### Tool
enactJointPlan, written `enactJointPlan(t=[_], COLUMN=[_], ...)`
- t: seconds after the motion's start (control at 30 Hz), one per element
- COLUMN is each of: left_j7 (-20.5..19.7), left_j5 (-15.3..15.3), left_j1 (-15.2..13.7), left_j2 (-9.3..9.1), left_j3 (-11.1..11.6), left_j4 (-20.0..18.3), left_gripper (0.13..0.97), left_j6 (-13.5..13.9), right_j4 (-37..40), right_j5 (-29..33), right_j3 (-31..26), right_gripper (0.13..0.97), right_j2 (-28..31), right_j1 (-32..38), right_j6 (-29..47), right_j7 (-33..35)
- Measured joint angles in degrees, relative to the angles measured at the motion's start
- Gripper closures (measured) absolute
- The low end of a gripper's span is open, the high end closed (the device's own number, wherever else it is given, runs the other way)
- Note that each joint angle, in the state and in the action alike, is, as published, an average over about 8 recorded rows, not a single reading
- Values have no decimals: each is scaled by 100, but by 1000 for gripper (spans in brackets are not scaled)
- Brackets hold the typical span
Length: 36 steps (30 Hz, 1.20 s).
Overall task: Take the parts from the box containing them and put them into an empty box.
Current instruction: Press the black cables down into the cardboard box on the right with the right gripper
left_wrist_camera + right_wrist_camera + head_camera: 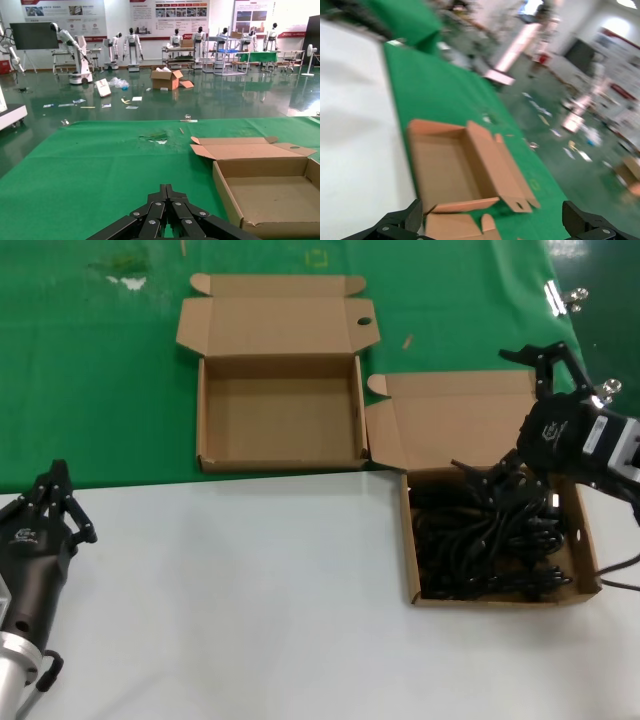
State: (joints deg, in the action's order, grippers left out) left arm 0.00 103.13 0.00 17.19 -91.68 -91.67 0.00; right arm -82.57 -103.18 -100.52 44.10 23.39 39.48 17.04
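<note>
The empty box (280, 412) lies open on the green mat, lid flap folded back; it also shows as the empty box (270, 192) and the empty box (452, 167). To its right, the box containing the parts (408, 540) holds a tangle of black coiled cables (490, 535). My right gripper (515, 415) hangs open over that box's back edge and lid flap, one finger near the top of the cable pile, nothing between its fingers. In its own view the right gripper (492, 225) is spread wide. My left gripper (58, 502) rests shut at the near left; the left gripper (166, 192) grips nothing.
A green mat (100, 390) covers the far half of the table and a white surface (250, 590) the near half. Small metal clips (565, 298) lie at the back right. The two boxes nearly touch at their corners.
</note>
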Motion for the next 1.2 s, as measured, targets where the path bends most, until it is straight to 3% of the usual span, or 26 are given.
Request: enactJointPlan(t=[0.4, 0.93, 1.2], left_j7=[0, -3, -3], left_j5=[0, -1, -2], left_j1=[0, 0, 0], left_j2=[0, 0, 0], left_j3=[0, 0, 0], left_j4=[0, 0, 0], left_gripper=[957, 957, 957], left_j6=[0, 0, 0], right_j4=[844, 3013, 4173], right_j5=[401, 1043, 1293], right_j3=[-678, -1468, -1663], right_gripper=[129, 129, 129], right_j2=[266, -257, -598], right_j1=[1167, 2807, 3409], right_j6=[1700, 3191, 3452], right_j7=[1265, 3696, 4554])
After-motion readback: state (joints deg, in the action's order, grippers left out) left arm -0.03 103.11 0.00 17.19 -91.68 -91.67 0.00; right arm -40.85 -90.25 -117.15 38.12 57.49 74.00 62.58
